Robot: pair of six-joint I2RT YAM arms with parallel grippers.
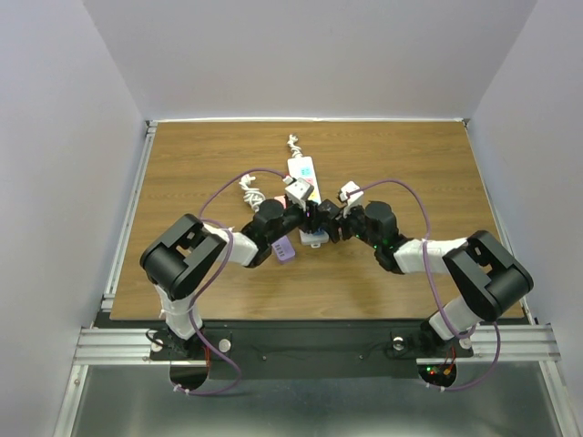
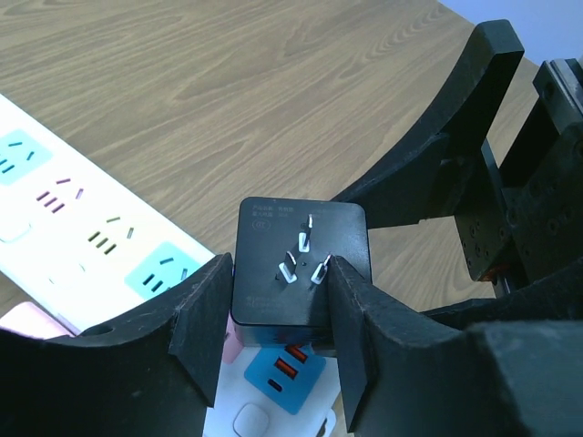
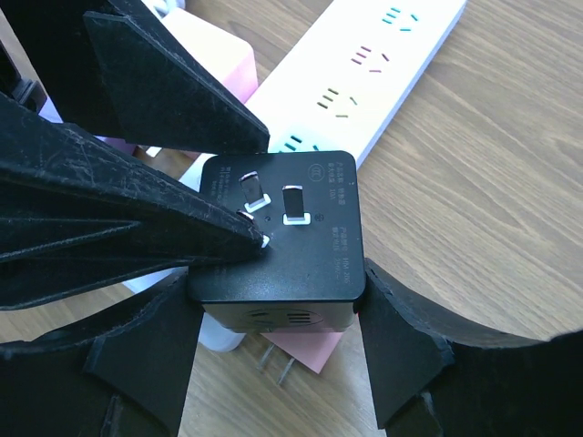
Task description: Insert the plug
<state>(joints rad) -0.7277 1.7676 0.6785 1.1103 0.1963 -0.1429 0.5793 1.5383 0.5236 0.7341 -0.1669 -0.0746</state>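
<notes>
A black plug [image 2: 301, 264] with three metal prongs facing up is held above the white power strip [image 2: 82, 228]. My left gripper [image 2: 278, 300] is shut on it, one of its fingers [image 2: 205, 319] lying over the pronged face. My right gripper [image 3: 278, 319] also closes on the plug [image 3: 282, 246] from the opposite side, its fingers [image 3: 410, 355] against the plug's flanks. In the top view both grippers, left [image 1: 305, 218] and right [image 1: 330, 221], meet at the table's middle over the near end of the strip [image 1: 301, 173]. The strip's sockets [image 3: 364, 73] lie free beyond the plug.
A pink plug [image 3: 310, 350] with two prongs lies on the wood under the black plug; the purple thing in the top view [image 1: 284, 250] is another adapter. A blue USB panel [image 2: 282, 373] is at the strip's end. White cords [image 1: 250, 189] lie left of and behind the strip.
</notes>
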